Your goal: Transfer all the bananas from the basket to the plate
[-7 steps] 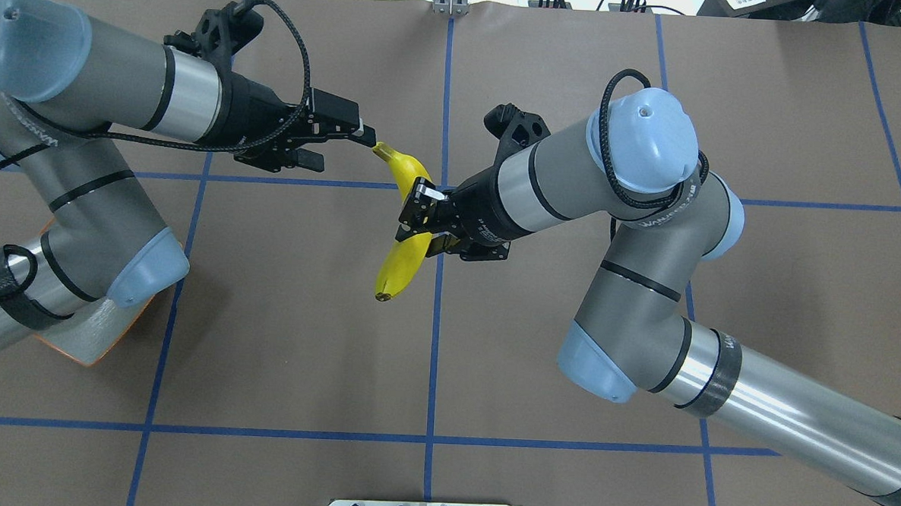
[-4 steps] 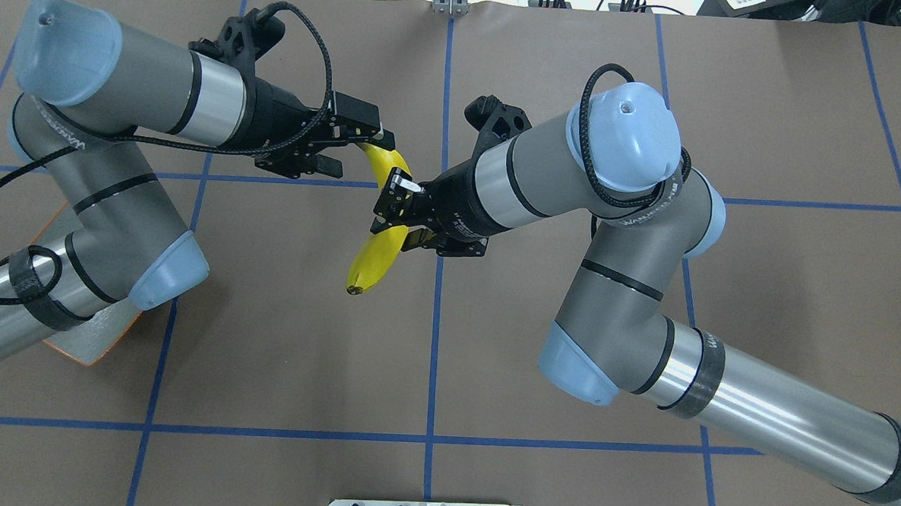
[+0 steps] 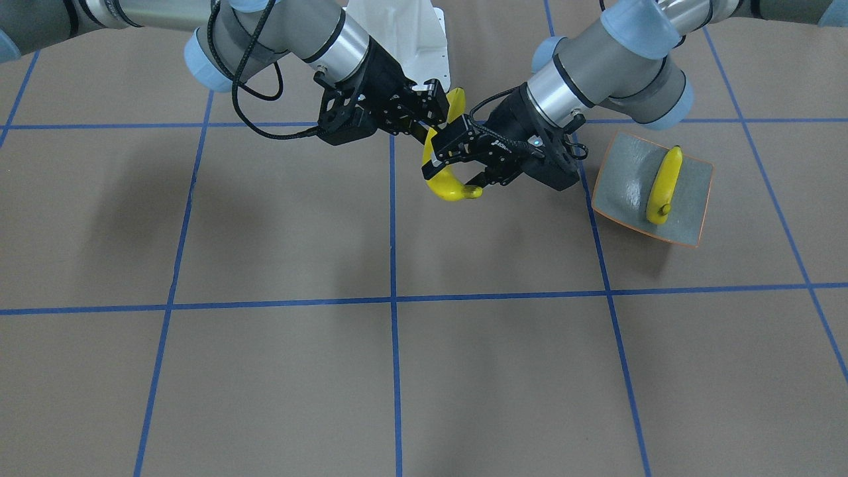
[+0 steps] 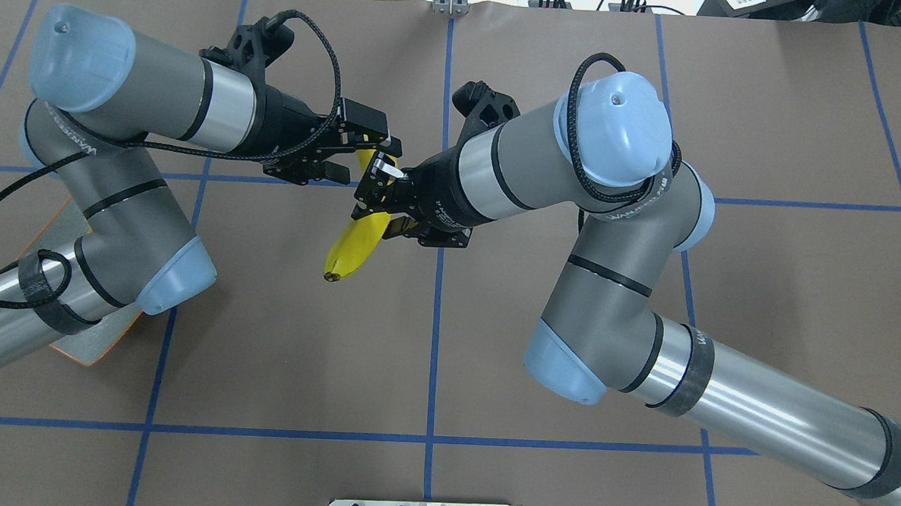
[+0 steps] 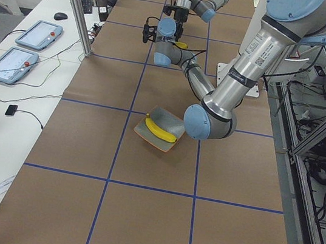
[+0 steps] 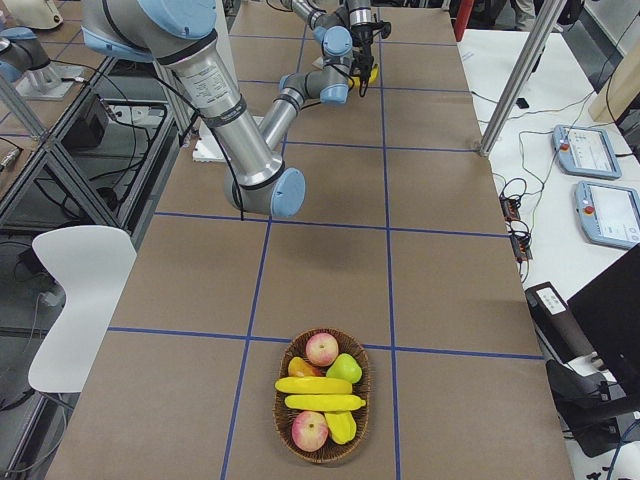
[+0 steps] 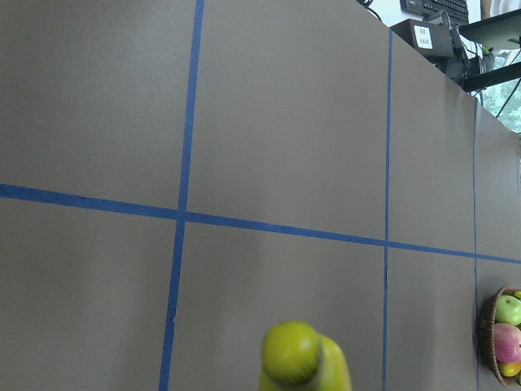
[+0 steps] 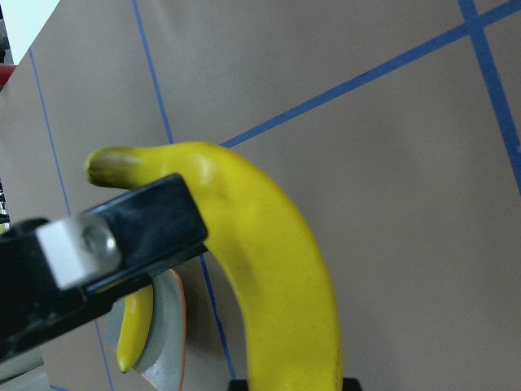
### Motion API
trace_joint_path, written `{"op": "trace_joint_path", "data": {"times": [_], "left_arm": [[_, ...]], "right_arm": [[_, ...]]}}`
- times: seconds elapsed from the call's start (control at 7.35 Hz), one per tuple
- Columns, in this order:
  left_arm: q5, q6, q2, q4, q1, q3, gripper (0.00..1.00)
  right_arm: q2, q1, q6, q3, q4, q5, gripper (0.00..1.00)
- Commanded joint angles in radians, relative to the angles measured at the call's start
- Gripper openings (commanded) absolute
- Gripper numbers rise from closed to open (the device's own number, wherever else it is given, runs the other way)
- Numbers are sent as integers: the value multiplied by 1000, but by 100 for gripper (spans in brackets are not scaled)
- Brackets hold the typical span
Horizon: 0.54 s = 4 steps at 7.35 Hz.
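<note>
Banana (image 3: 448, 189) is airborne over mid-table (image 3: 265, 371) between both arms; reads as a handover.

Front view: right gripper (image 3: 442, 109) clamped on the body. Left gripper (image 3: 457, 173) has its fingers spread either side of the far end, not closed on it. Plate (image 3: 626, 172) sits on the left arm's side, plated banana (image 3: 664, 182) lying in it.

Overhead: same story. Right pinches mid-body, left is spread round the upper end, near tip hangs free. Plate mostly under the left arm, only an orange corner shows.

Left side view: plate and its fruit clear, grippers too small to judge.

Right side view: basket (image 6: 325, 458) at the near table end, well apart. Two basket bananas (image 6: 313, 385) lie among apples (image 6: 321, 348) and other fruit.

Left wrist: yellow end at the bottom edge, no fingers in shot. Right wrist: one finger (image 8: 146, 220) across the fruit.

Risks, my read:
- Right lets go before left closes: drop.
- Left bites near the tip of a glossy curve, so it could swing or slip.
- Grippers nearly touching: collision.
- Landing on the plated one could roll it off.
</note>
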Motion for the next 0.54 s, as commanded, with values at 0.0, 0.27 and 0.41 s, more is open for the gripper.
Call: {"op": "trace_joint_path", "data": {"times": [0.0,0.27,0.41], "left_arm": [[0,-6,0,0,10,-2,79],[0,-34,0,0,18,-5,45],[0,-37,0,-2,18,-10,7]], "right_arm": [[6,0,3,2,0,-11,0],[15,-2,3,2,0,-22,0],[15,-3,3,2,0,-25,0]]}}
